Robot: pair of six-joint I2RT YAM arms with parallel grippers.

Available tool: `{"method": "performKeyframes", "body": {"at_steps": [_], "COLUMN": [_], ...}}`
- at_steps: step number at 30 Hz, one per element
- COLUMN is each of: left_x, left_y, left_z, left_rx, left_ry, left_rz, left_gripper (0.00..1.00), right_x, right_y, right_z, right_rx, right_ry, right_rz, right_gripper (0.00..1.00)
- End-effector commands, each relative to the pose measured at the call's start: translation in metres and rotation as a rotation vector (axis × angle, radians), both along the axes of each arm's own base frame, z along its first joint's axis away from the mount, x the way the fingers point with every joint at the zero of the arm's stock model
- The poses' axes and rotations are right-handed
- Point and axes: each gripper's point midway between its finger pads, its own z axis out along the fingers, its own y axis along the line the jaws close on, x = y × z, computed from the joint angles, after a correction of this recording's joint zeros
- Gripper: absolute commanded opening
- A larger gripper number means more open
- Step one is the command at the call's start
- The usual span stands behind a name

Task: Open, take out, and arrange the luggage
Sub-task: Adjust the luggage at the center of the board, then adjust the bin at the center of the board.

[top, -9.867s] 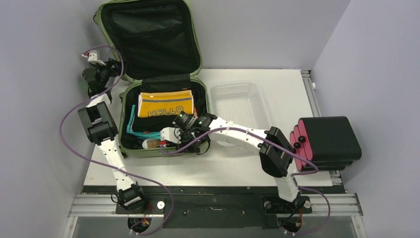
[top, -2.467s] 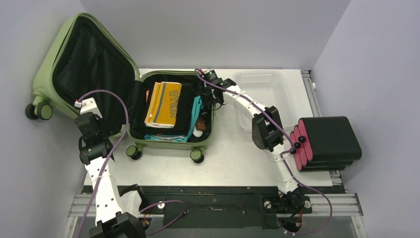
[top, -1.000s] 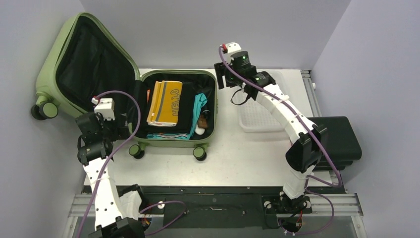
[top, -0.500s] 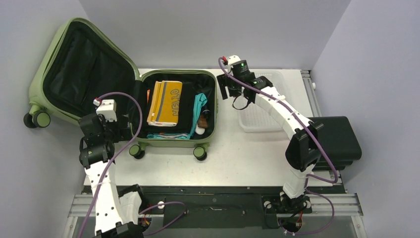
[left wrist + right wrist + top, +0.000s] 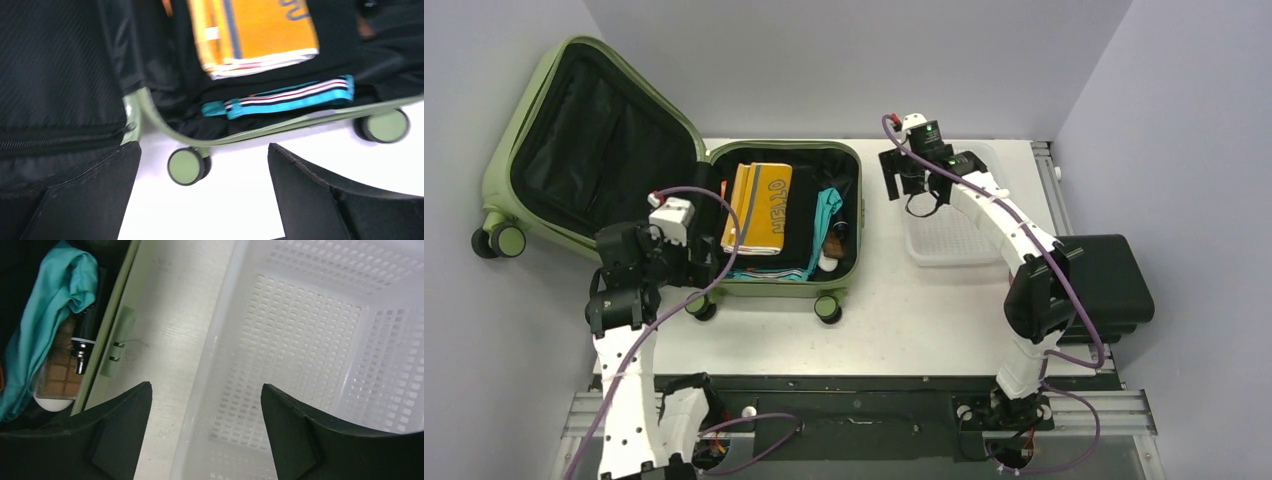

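The luggage (image 5: 774, 290), an olive-green hard case, lies open on the table, its black-lined lid (image 5: 594, 130) leaning back to the left. Inside are a folded orange cloth (image 5: 764, 205), a teal cloth (image 5: 824, 215) and small items. My left gripper (image 5: 702, 264) hangs open at the case's front-left corner; in the left wrist view the left gripper (image 5: 202, 147) frames a green wheel (image 5: 186, 166) and the case's rim (image 5: 165, 125). Open and empty, my right gripper (image 5: 904, 188) sits right of the case; the right wrist view shows the right gripper (image 5: 206, 386) over the basket's left rim.
A white mesh basket (image 5: 954, 235) stands on the table right of the case, seen in the right wrist view as the basket (image 5: 310, 340) with nothing in it. A smaller black case (image 5: 1104, 285) sits at the table's right edge. Grey walls close in on three sides.
My left gripper has moved right, up to the case's front-left corner. My right gripper has shifted right, from beside the case's rim to the basket's edge. The lid has tipped slightly further left.
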Motion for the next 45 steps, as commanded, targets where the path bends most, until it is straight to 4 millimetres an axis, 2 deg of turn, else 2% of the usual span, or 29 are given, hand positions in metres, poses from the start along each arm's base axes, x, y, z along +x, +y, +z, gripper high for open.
{"method": "performKeyframes", "body": {"at_steps": [1, 2, 3, 4, 5, 6, 9, 14, 16, 19, 21, 25, 28, 30, 37, 45], "left_x": [0.003, 0.004, 0.006, 0.007, 0.01, 0.013, 0.021, 0.032, 0.034, 0.033, 0.033, 0.029, 0.03, 0.034, 0.073, 0.107], "left_y": [-0.037, -0.047, -0.048, -0.057, -0.056, -0.068, -0.073, -0.091, -0.095, -0.097, -0.095, -0.091, -0.089, -0.086, -0.063, -0.062], "left_z": [0.026, 0.029, 0.025, 0.026, 0.022, 0.021, 0.02, 0.025, 0.023, 0.017, 0.017, 0.019, 0.021, 0.025, 0.038, 0.043], "left_rx": [0.016, 0.021, 0.031, 0.04, 0.055, 0.066, 0.121, 0.106, 0.086, 0.072, 0.079, 0.094, 0.102, 0.108, 0.147, 0.135], "left_ry": [-0.029, -0.029, -0.005, -0.003, 0.019, 0.032, 0.051, 0.029, 0.031, 0.04, 0.028, 0.006, -0.006, -0.017, -0.032, -0.075], "left_rz": [-0.206, -0.246, -0.246, -0.28, -0.276, -0.321, -0.348, -0.439, -0.444, -0.447, -0.438, -0.422, -0.408, -0.384, -0.195, -0.15], "left_gripper": [0.96, 0.96, 0.96, 0.96, 0.96, 0.96, 0.96, 0.96, 0.96, 0.96, 0.96, 0.96, 0.96, 0.96, 0.96, 0.96], "right_x": [0.008, 0.006, 0.005, 0.003, 0.001, 0.0, -0.003, -0.009, -0.014, -0.023, -0.031, -0.045, -0.062, -0.073, -0.114, -0.127], "right_y": [-0.03, -0.033, -0.039, -0.037, -0.043, -0.043, -0.053, -0.055, -0.05, -0.038, -0.037, -0.057, -0.073, -0.073, -0.039, -0.002], "right_z": [0.018, 0.012, 0.008, 0.005, -0.001, -0.004, -0.017, -0.034, -0.04, -0.052, -0.062, -0.072, -0.087, -0.092, -0.107, -0.109], "right_rx": [-0.003, -0.011, -0.023, -0.012, -0.022, -0.018, -0.014, 0.06, 0.103, 0.158, 0.139, -0.006, -0.094, -0.111, -0.143, -0.059], "right_ry": [-0.017, 0.007, 0.023, 0.041, 0.06, 0.071, 0.11, 0.18, 0.216, 0.278, 0.329, 0.378, 0.403, 0.416, 0.463, 0.485], "right_rz": [-0.063, -0.06, -0.064, -0.044, -0.038, -0.029, -0.037, -0.012, 0.016, 0.053, 0.074, 0.108, 0.127, 0.155, 0.327, 0.375], "right_gripper": [0.75, 0.75, 0.75, 0.74, 0.73, 0.72, 0.7, 0.63, 0.62, 0.61, 0.58, 0.45, 0.41, 0.39, 0.38, 0.38]}}
